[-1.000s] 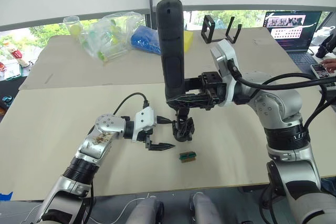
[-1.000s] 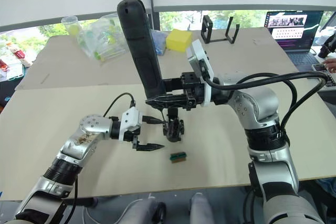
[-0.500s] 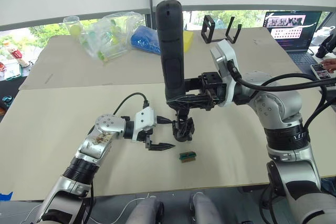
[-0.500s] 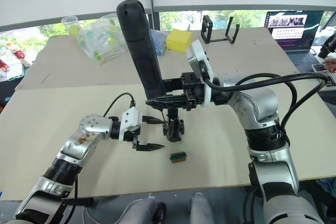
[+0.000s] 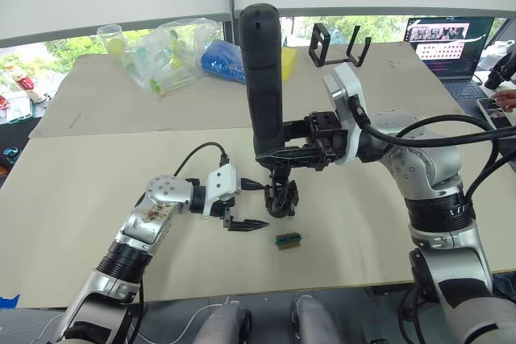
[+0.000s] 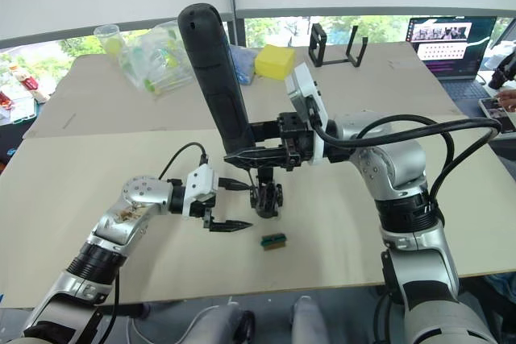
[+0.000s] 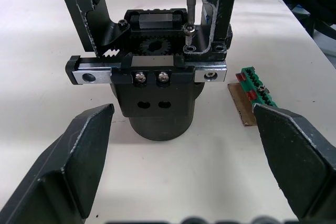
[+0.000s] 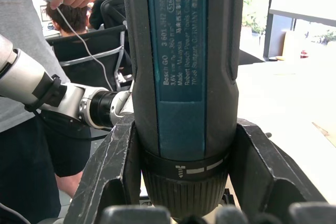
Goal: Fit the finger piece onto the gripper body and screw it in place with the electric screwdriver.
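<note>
Two black fingers of the right gripper clamp the electric screwdriver near its lower end, holding it upright with its thin bit down on a screw atop the gripper body. That body stands on the table, its round base down. Beside the body, the left gripper hovers just above the table with its fingers spread wide and holding nothing. A small green block lies on the table near the gripper body, on the robot's side. Whether the finger piece is among the upright black parts on the body cannot be told.
</note>
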